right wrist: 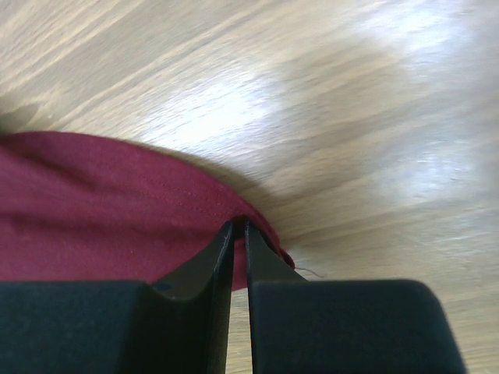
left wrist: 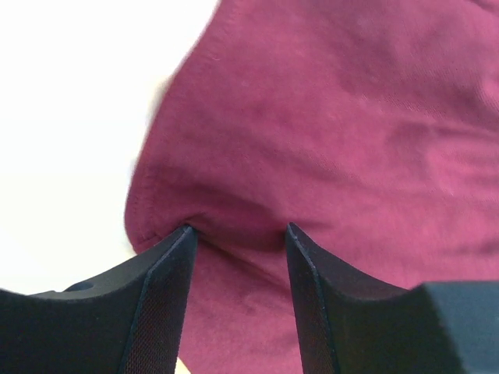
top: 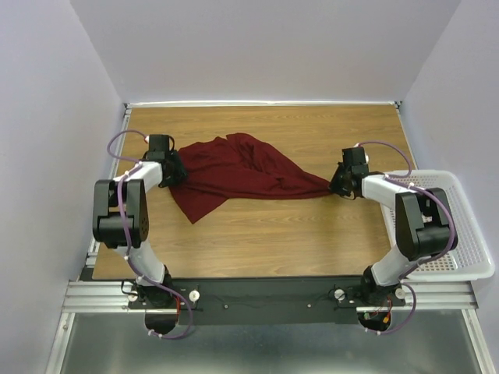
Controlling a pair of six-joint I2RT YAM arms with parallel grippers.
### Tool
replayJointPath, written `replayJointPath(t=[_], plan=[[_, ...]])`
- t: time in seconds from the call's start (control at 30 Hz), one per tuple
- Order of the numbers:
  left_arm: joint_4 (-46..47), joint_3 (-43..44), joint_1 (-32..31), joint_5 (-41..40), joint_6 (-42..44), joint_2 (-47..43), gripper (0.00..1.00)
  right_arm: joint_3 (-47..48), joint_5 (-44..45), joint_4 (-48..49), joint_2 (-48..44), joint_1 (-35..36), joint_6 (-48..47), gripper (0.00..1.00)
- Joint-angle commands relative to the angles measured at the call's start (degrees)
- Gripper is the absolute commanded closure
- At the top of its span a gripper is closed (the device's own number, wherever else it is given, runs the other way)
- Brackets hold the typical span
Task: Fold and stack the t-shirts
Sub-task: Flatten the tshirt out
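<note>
One maroon t-shirt [top: 242,175] lies crumpled across the middle of the wooden table [top: 273,234], drawn out to a point on its right. My right gripper [top: 335,185] is shut on that point; the right wrist view shows its jaws [right wrist: 240,224] pinching the stitched hem of the shirt [right wrist: 101,210] just above the table. My left gripper [top: 173,167] is at the shirt's left edge. In the left wrist view its jaws [left wrist: 238,230] stand apart, with the shirt [left wrist: 327,117] lying between and over the fingertips.
A white plastic mesh basket [top: 460,234] stands at the table's right edge, beside the right arm. Grey walls close in the table at the back and both sides. Bare wood shows in front of the shirt.
</note>
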Motion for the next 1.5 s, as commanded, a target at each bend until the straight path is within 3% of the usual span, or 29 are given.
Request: replayJointPath(t=[0.0, 0.17, 0.27, 0.53, 0.73, 0.8, 0.93, 1.03, 1.47], plan=[[-4.1, 8.3, -0.1, -7.3, 4.3, 7.4, 0.43, -3.7, 1.3, -5.2, 0.2, -2.4, 0.1, 0.83], [-5.0, 18.8, -3.7, -8.9, 5.9, 12.2, 0.39, -3.7, -2.2, -4.9, 0.1, -2.3, -0.5, 0.83], [-4.9, 19.7, -6.7, -13.5, 6.3, 10.2, 0.33, -3.6, -2.5, -4.7, -1.1, -2.0, -1.7, 0.82], [-8.6, 5.5, -10.1, -17.7, 1.5, -5.0, 0.22, -2.6, -3.6, -4.9, -5.6, 2.0, -4.4, 0.77], [-13.5, -4.8, -14.0, -16.3, -3.5, -13.3, 0.22, -2.5, -3.4, -4.9, -8.5, 4.0, -6.1, 0.70], [-13.3, -6.8, -14.9, -14.3, -5.2, -14.6, 0.22, -2.4, -3.8, -4.8, -8.9, 4.1, -6.9, 0.64], [-11.9, -7.8, -15.3, -12.1, -7.0, -14.3, 0.23, -2.6, -3.3, -4.8, -10.3, 4.5, -7.9, 0.42], [-10.8, -7.8, -15.4, -10.5, -8.1, -12.4, 0.23, -3.3, -3.1, -4.9, -11.2, 4.5, -8.5, 0.36], [-9.7, -7.8, -15.5, -10.3, -8.9, -6.6, 0.36, -4.0, -3.1, -4.6, -13.0, 4.5, -8.6, 0.36]])
